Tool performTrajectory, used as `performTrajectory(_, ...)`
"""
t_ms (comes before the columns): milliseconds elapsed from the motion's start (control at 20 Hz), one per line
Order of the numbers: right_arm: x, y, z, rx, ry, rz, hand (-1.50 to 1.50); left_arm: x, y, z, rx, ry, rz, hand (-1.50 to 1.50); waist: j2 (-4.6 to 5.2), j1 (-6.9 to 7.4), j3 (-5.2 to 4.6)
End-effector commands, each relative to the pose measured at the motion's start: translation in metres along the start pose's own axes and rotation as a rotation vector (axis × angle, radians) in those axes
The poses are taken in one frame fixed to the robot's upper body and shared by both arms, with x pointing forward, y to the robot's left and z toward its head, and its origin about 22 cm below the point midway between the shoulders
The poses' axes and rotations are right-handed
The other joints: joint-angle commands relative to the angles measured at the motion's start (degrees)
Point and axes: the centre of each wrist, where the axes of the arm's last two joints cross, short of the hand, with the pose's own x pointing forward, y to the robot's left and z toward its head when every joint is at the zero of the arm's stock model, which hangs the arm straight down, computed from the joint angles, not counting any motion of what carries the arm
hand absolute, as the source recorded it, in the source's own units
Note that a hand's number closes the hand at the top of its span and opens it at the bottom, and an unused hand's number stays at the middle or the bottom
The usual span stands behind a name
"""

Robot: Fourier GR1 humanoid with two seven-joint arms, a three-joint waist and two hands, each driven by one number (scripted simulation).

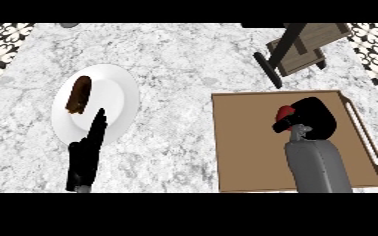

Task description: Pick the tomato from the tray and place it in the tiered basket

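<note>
A red tomato (283,112) sits on the brown tray (244,145) at the right, mostly hidden by my right hand (311,114), whose fingers and thumb curl round it. The tiered basket (303,47), with wooden shelves on a dark frame, stands at the far right behind the tray. At the lower left, my left hand (87,150) rests open, fingers straight and pointing up over the plate's near edge.
A white plate (114,95) at the left carries a brown pastry (79,94). The counter is grey marble (177,70), and a small grey object (69,25) lies at its far left edge.
</note>
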Motion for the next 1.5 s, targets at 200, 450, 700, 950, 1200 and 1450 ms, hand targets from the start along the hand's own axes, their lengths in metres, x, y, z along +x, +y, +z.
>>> performTrajectory(200, 0.021, 0.021, -0.004, -0.123, 0.077, 0.120, 1.50, -0.007, -0.012, 0.013, -0.009, 0.023, -0.003, 0.00, 0.54, 0.51, 0.11)
performTrajectory(450, 0.008, -0.083, 0.026, -0.057, -0.063, 0.130, 1.50, -0.010, -0.009, 0.012, 0.025, 0.043, 0.001, 0.00, -0.04, -0.88, 0.01)
performTrajectory(700, -0.004, -0.139, 0.054, -0.124, -0.062, -0.052, 1.50, -0.014, 0.012, 0.009, 0.032, 0.035, -0.001, 0.00, -0.18, -1.15, -0.04)
performTrajectory(950, -0.009, -0.178, 0.096, -0.252, -0.097, -0.299, 1.50, 0.008, 0.002, -0.003, 0.018, 0.039, -0.015, 0.00, -0.21, -1.09, -0.03)
performTrajectory(1200, -0.020, -0.230, 0.145, -0.451, -0.166, -0.540, 1.50, -0.010, -0.009, 0.007, 0.022, 0.061, -0.002, 0.00, -0.49, -1.25, -0.19)
performTrajectory(1450, -0.017, -0.269, 0.181, -0.636, -0.240, -0.408, 1.50, -0.001, 0.000, -0.002, 0.021, 0.049, -0.011, 0.00, -0.69, -1.72, -0.20)
